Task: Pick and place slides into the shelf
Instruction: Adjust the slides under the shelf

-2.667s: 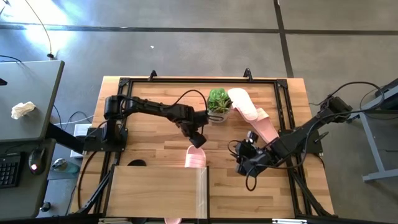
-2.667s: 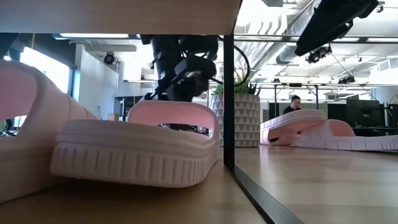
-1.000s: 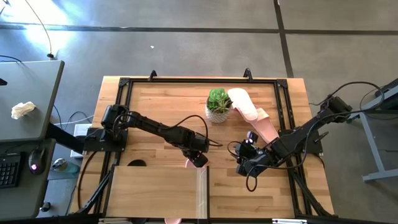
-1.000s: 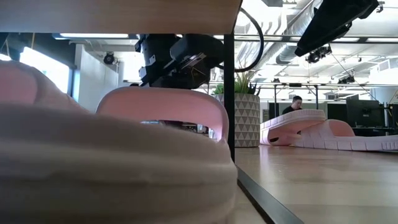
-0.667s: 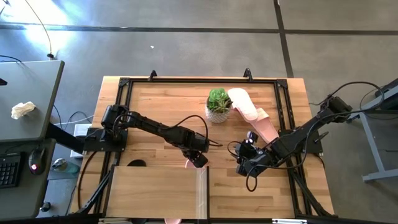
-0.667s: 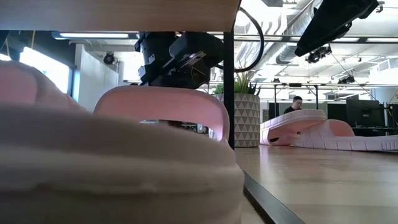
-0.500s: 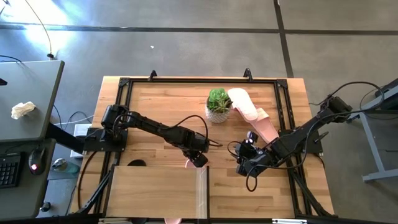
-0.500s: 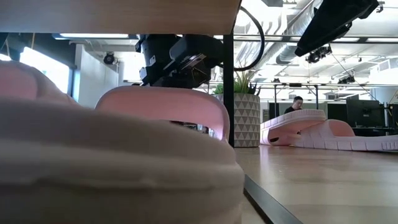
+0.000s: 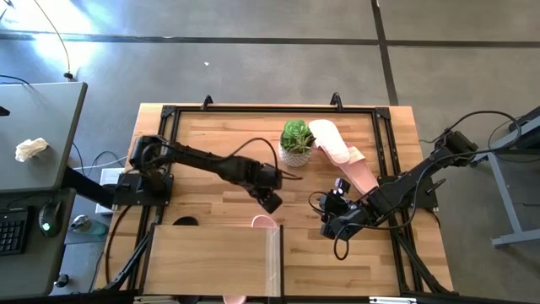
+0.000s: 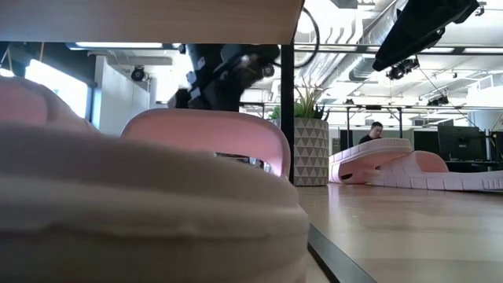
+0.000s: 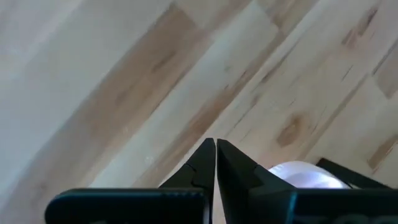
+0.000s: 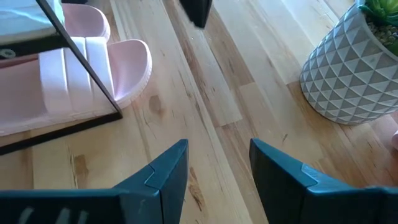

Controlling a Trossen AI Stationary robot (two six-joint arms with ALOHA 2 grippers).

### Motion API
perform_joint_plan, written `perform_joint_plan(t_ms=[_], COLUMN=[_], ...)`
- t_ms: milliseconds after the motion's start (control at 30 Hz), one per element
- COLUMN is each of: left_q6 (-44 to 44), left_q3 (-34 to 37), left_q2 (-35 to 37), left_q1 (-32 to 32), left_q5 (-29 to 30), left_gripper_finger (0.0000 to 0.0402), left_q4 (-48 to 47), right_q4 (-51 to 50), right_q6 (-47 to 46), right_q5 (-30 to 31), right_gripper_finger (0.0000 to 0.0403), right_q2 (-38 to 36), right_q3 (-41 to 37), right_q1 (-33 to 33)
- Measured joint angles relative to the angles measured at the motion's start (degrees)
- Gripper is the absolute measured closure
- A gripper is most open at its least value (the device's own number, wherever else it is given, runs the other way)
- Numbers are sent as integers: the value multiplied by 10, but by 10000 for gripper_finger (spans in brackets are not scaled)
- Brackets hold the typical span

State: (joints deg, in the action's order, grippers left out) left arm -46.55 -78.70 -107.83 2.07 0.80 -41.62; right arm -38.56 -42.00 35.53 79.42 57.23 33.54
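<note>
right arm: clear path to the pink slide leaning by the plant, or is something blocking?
Probably yes. The right gripper is open, with bare table up to the pink slide; the plant stands beside it, not between.

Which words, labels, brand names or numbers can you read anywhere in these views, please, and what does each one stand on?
None can be read: no text shows on the pink slides, the shelf, the plant pot or the table.
Keyboard keys beside the table: too small to read.
</note>
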Motion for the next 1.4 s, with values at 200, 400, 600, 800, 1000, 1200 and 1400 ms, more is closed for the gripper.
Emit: perform_joint_plan(t_ms=[200, 400, 600, 800, 1000, 1200, 1400], left_q6=[33, 66, 96, 128, 157, 181, 216], left_q3=[0, 0, 0, 0, 0, 0, 0], left_q2=[44, 98, 164, 225, 271, 303, 312], left_q1=[9, 9, 9, 9, 11, 54, 137], left_q5=[1, -9, -16, -17, -45, -98, -159], left_gripper_finger=[400, 400, 399, 400, 399, 399, 399], left_q4=[-17, -40, -55, -80, -90, -77, -77], right_q4=[-1, -2, -4, -7, -11, -11, -20], right_q6=[0, -2, -2, 0, 0, -2, -30], right_q5=[-1, -2, -2, -2, 0, 14, 8], right_gripper_finger=[242, 242, 242, 242, 242, 242, 242], right_q2=[0, 0, 0, 0, 0, 0, 0], right_q3=[0, 0, 0, 0, 0, 0, 0], right_q1=[0, 0, 0, 0, -1, -2, -15])
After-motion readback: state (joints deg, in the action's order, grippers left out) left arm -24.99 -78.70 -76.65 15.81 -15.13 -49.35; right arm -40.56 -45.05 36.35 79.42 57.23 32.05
